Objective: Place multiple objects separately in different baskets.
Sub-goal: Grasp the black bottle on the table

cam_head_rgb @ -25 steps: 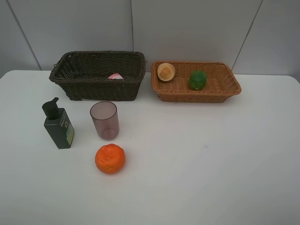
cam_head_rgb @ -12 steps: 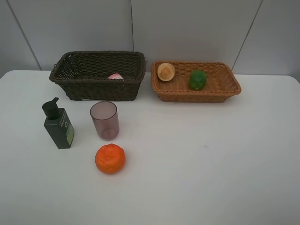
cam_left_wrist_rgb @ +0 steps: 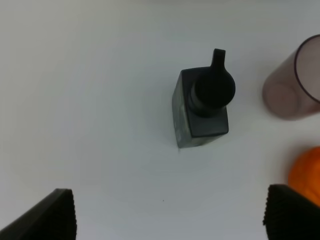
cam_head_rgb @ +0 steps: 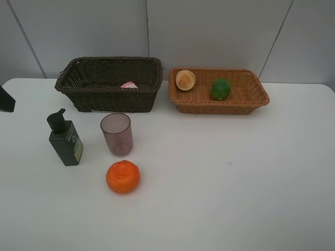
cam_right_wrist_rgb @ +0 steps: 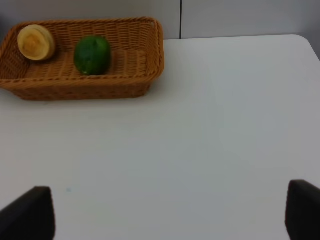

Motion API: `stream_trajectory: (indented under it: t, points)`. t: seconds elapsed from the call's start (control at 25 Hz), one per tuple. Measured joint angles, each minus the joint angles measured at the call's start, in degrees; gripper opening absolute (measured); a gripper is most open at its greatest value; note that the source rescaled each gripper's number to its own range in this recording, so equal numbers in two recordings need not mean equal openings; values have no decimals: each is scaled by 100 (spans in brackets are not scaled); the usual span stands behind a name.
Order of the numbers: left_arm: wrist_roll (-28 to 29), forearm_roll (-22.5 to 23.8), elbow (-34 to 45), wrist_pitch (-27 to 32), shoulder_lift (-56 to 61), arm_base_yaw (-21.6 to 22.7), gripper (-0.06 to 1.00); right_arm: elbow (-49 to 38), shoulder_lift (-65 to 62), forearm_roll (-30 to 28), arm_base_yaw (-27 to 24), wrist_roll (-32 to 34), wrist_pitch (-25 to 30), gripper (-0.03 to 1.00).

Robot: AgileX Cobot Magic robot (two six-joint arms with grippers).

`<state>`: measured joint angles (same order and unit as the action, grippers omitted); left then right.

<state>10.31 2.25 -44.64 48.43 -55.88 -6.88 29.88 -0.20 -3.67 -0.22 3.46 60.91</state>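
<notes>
On the white table stand a dark green pump bottle (cam_head_rgb: 65, 138) and a translucent mauve cup (cam_head_rgb: 116, 134), with an orange tangerine (cam_head_rgb: 123, 177) in front of them. The dark brown basket (cam_head_rgb: 112, 99) holds a pink bottle (cam_head_rgb: 129, 85), mostly hidden. The tan basket (cam_head_rgb: 220, 107) holds a bread bun and a green lime (cam_head_rgb: 220, 89). My left gripper (cam_left_wrist_rgb: 172, 220) hangs open to the left of the pump bottle (cam_left_wrist_rgb: 202, 105), with the cup (cam_left_wrist_rgb: 295, 80) and tangerine (cam_left_wrist_rgb: 306, 172) beside it. My right gripper (cam_right_wrist_rgb: 165, 215) is open and empty over bare table, facing the tan basket (cam_right_wrist_rgb: 80, 90).
A dark part of the left arm (cam_head_rgb: 6, 99) shows at the left edge of the exterior view. A grey panelled wall stands behind the baskets. The table's right half is bare white surface.
A dark part of the left arm has come into the exterior view at the left edge. The objects have not moved.
</notes>
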Motion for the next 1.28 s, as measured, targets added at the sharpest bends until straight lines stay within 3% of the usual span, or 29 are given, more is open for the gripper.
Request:
stream_trajectory:
  t: [0.16, 0.48, 1.28]
  points:
    - [568, 15, -436, -46, -1251, -99, 97, 0, 0, 0, 0, 0, -5, 100]
    - [936, 38, -950, -225, -2727, -643, 97, 0, 0, 0, 0, 0, -6, 100]
    - [1160, 268, -977, -923, -3717, -801, 98, 0, 0, 0, 0, 0, -6, 100]
